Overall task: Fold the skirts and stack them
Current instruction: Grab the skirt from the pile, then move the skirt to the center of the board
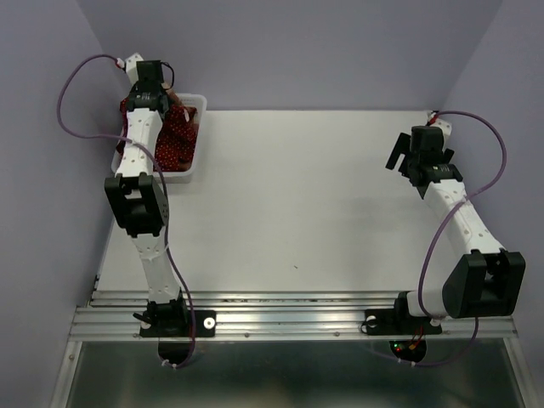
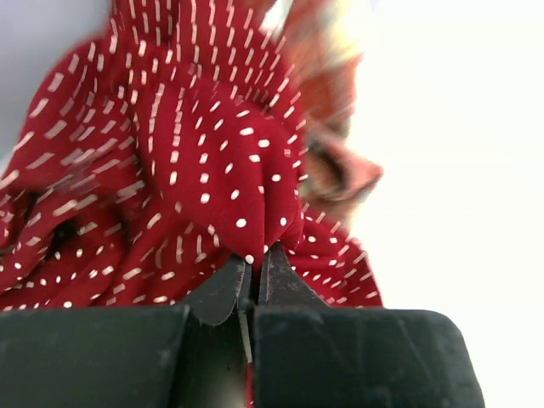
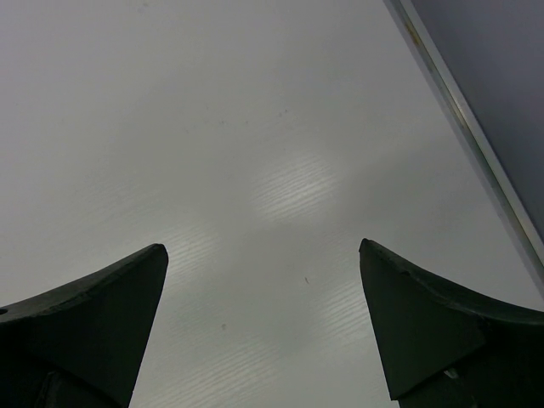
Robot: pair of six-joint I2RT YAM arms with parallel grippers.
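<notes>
Dark red polka-dot skirt lies bunched in the white basket at the tabletop's far left, a fold of it clamped in the left gripper. Right gripper hangs wide open over the tabletop's right side.

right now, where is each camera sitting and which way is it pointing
Top external: above and behind the bases, looking down on the white table; both arms show.
Left wrist: on the left arm, looking close at a polka-dot skirt; left gripper pinching it.
Right wrist: looking down at the table; open right gripper shows.
Shared: top and left wrist both show the polka-dot skirt, in the basket.
</notes>
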